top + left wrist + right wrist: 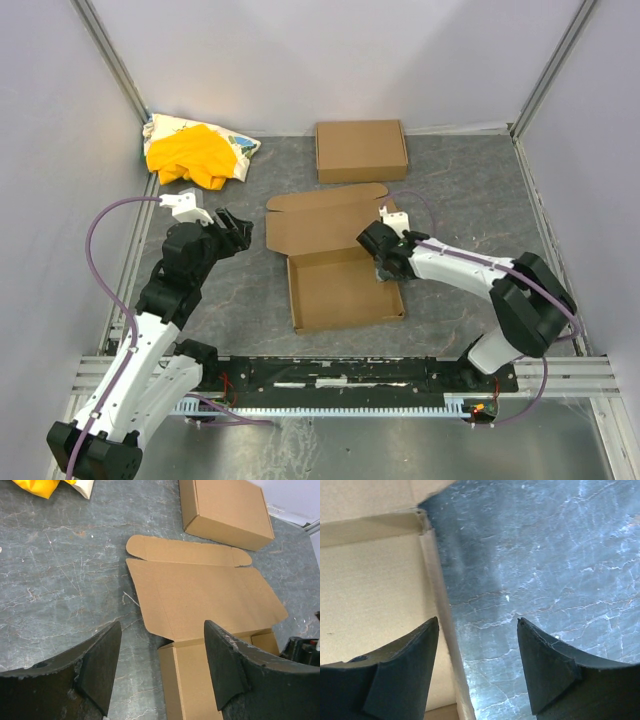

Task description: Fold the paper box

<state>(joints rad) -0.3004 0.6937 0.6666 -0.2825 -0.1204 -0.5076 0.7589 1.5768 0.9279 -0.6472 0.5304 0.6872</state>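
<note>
At mid-table the paper box (345, 290) lies as an open tray, lid (325, 220) flat behind; with left gripper (161, 623) and right gripper (477, 619) both spread and empty, the lid probably wants lifting evenly by both corners.

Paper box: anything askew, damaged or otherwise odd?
No damage visible. The paper box sits slightly rotated against the edges of the table, its lid open and lying flat behind the tray. The only untidy item is the yellow cloth bundle, crumpled in the far-left corner. The other box is closed and square.
</note>
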